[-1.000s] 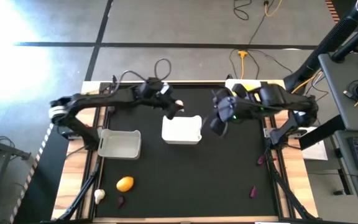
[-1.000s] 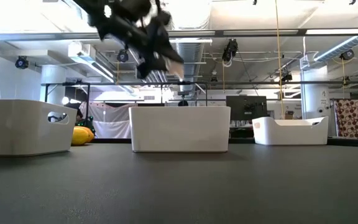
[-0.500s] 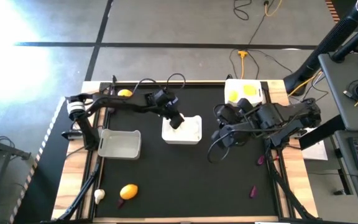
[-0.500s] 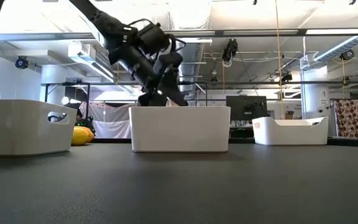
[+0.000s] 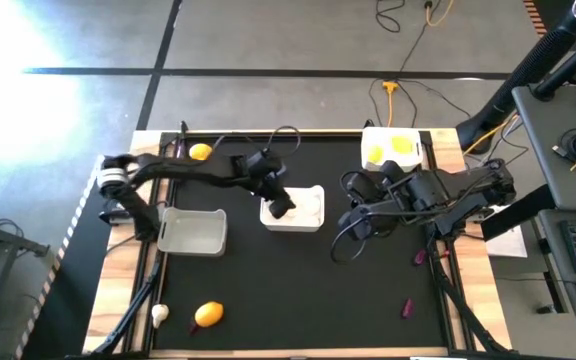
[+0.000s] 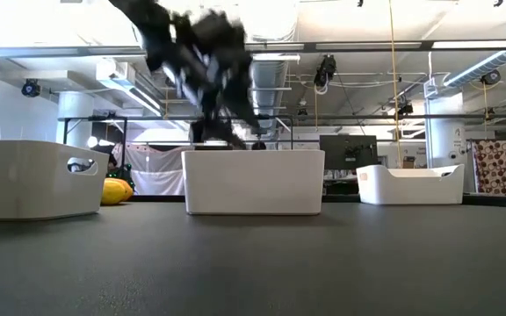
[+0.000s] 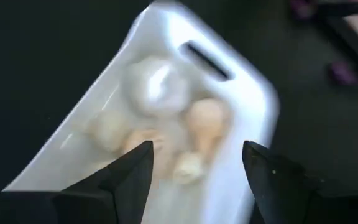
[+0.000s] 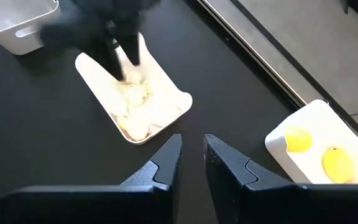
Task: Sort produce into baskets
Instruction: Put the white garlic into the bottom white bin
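Note:
My left gripper hangs open just over the middle basket, slanting down, with nothing between its fingers. Under it, several white garlic bulbs lie on that basket's floor. My right gripper is slightly open and empty, high above the table to the right of that basket. At the far right a second basket holds two lemons. The third basket stands at the left. An orange citrus and a garlic bulb lie near the front left corner.
A lemon lies at the far left edge. Small purple pieces lie by the right edge. In the low view the three baskets stand in a row. Bare black mat spreads across the table's near half.
My left gripper has come down and toward the near edge, tipping steeper, from beside the middle basket's far left corner to over its inside. The pale garlic seen at its fingertips a second ago no longer shows there. My right gripper has sunk slightly toward the near edge.

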